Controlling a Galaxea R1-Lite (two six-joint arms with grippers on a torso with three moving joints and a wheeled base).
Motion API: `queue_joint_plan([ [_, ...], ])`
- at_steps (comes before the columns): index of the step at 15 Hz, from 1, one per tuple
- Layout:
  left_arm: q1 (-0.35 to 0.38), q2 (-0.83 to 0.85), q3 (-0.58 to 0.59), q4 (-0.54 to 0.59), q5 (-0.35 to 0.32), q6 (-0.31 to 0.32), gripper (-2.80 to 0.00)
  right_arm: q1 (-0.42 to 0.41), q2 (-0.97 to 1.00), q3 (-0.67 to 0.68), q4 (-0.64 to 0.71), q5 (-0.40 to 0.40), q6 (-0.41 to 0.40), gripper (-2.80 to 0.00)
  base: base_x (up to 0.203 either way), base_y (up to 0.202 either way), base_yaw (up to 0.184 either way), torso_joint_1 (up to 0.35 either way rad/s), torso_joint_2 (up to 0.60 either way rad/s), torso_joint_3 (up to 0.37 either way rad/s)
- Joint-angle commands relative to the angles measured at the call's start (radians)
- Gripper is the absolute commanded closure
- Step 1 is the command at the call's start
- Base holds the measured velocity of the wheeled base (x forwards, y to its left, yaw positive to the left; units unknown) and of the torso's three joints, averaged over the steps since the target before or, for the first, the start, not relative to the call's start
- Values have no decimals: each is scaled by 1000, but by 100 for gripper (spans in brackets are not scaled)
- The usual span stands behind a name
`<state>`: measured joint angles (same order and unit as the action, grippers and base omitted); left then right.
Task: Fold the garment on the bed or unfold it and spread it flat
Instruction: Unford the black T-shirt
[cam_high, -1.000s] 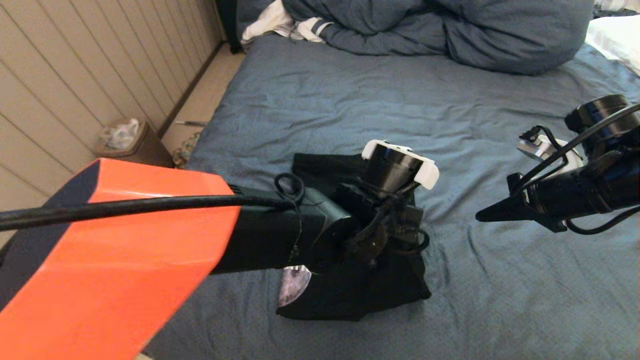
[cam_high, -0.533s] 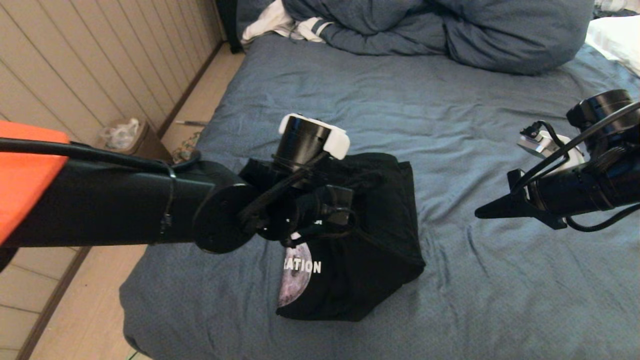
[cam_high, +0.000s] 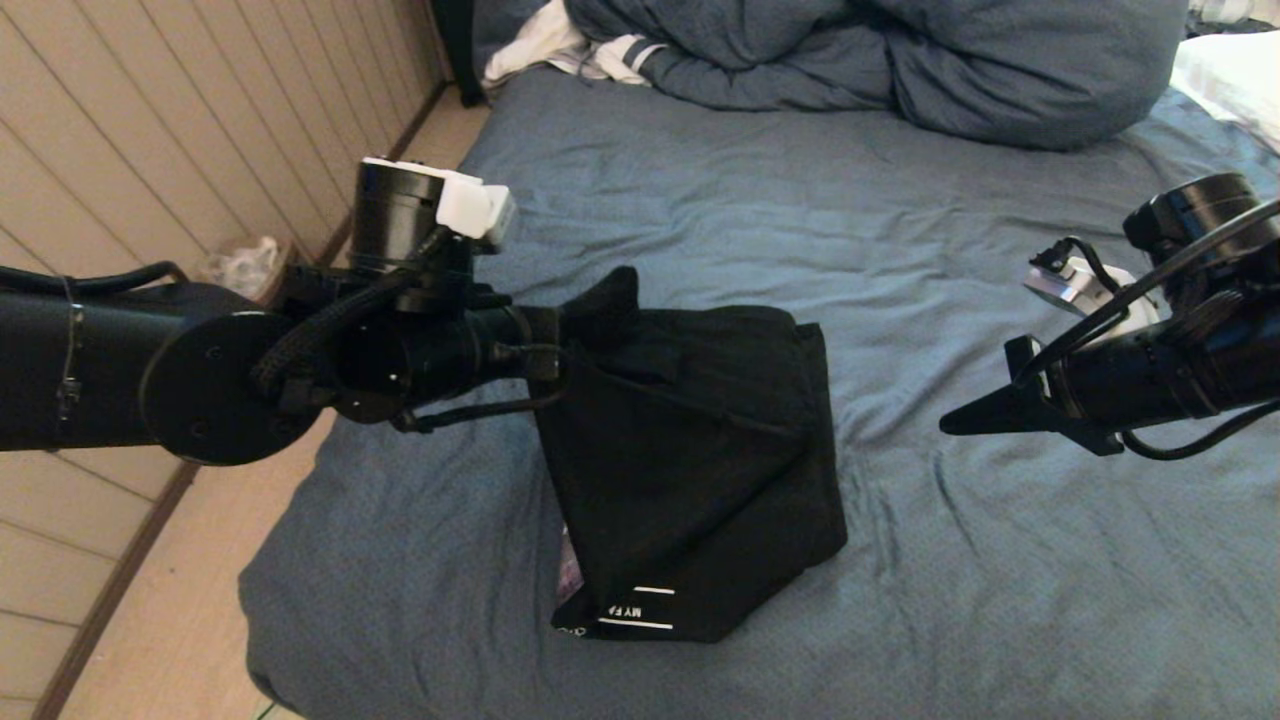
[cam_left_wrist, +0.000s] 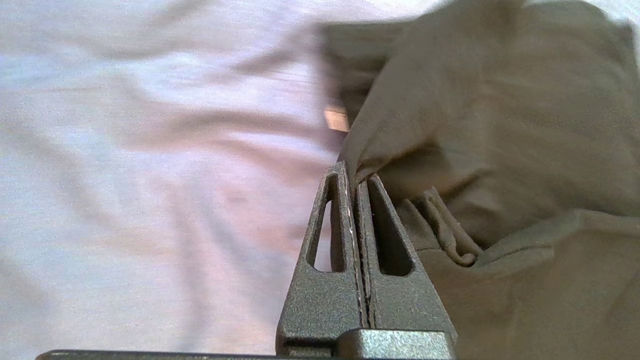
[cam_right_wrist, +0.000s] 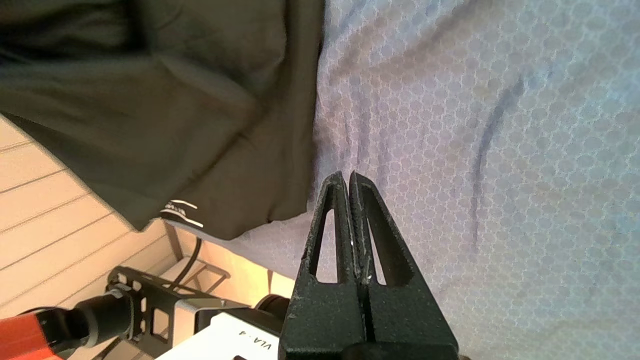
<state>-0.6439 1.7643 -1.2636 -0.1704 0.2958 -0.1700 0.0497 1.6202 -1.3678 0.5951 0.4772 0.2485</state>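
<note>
L arm reaches across from bed's (cam_high: 950, 600) left edge; left gripper (cam_left_wrist: 354, 172) clamped on a raised fold of the garment (cam_high: 700, 470), rest lying mid-bed. Right gripper (cam_right_wrist: 347, 176) closed, holding nothing, hovering above sheet to garment's right.

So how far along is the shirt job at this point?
Done: the T-shirt lies on the bed as a compact folded bundle, mostly plain black side up. In hand: the left gripper, jaws shut on a pinch of cloth, holds a flap raised at the bundle's left edge. The right gripper hangs shut, holding nothing. Left: laying that flap down and releasing.
</note>
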Motion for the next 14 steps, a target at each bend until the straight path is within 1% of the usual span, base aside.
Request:
queue_joint_plan([
  [1,59,-48,40,-6,-16,-3,0,13,7,-8,3,3,3,0,0,0,0,0,0,0],
  [5,164,-126,194,-45,-82,-1,0,32,9,-16,3,1,2,0,0,0,0,0,0,0],
  [7,207,-155,295,-111,-103,-1,0,39,9,-16,3,1,2,0,0,0,0,0,0,0],
  [9,262,-175,397,-214,-113,-1,0,39,6,-16,3,1,2,0,0,0,0,0,0,0],
  [11,338,-191,461,-296,-148,-2,0,39,3,-14,5,1,2,0,0,0,0,0,0,0],
  [14,438,-216,508,-328,-213,-3,0,39,3,-13,5,1,2,0,0,0,0,0,0,0],
])
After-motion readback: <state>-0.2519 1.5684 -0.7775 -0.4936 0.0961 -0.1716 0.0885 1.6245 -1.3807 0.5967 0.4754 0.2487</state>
